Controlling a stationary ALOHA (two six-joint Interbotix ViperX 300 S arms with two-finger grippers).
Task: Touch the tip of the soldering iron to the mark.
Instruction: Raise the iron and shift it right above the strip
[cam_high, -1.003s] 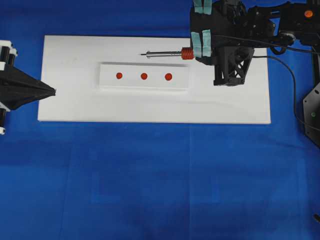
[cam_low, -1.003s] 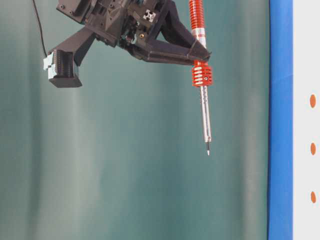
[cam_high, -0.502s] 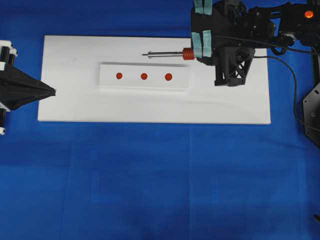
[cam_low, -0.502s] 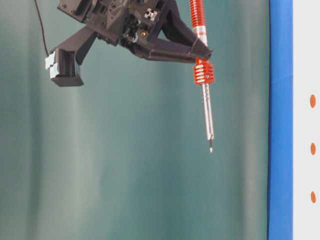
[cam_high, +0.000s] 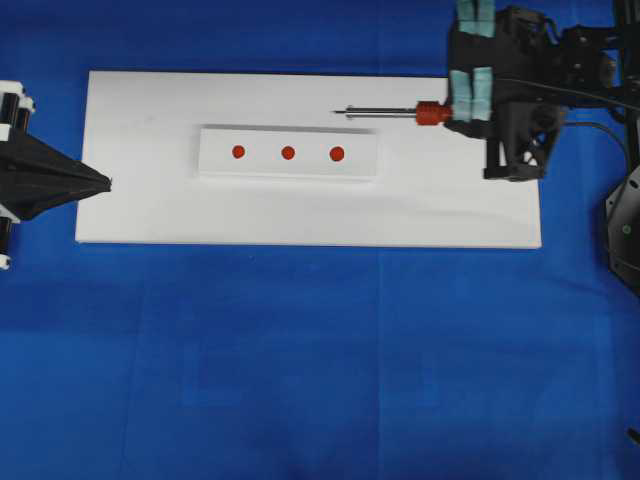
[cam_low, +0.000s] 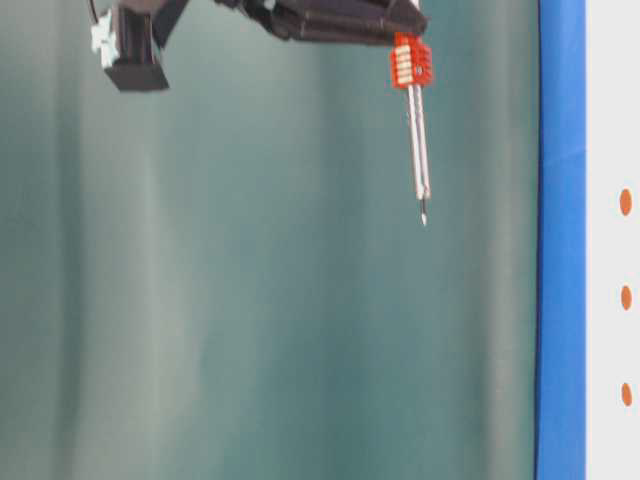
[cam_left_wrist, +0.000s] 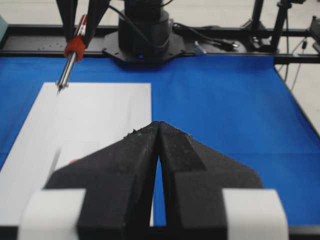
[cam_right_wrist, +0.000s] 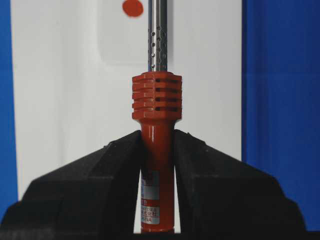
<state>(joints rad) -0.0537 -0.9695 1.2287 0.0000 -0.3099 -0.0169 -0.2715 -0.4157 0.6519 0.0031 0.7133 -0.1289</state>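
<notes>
Overhead, spreading under everything, one blue cloth (cam_high: 320, 350), running off every edge. Lying on it, one white board (cam_high: 140, 215), with one raised white strip (cam_high: 215, 160) near its middle bearing three red marks (cam_high: 288, 153) in a row; showing only one of those marks from the right wrist, cut by the top edge. Reaching in at the upper right, the right gripper (cam_right_wrist: 158, 150), its arm cropped by the border and mostly cut off at the top of the table-level view, clamping tight on the red handle of the one soldering iron (cam_high: 395, 112). Hanging in the air above the board, well clear of the strip, tip pointing toward the left side, handle end and cord hidden behind the fingers. Sitting at the far left edge, partly cropped, the left gripper (cam_left_wrist: 159, 131), pressed together on nothing.
</notes>
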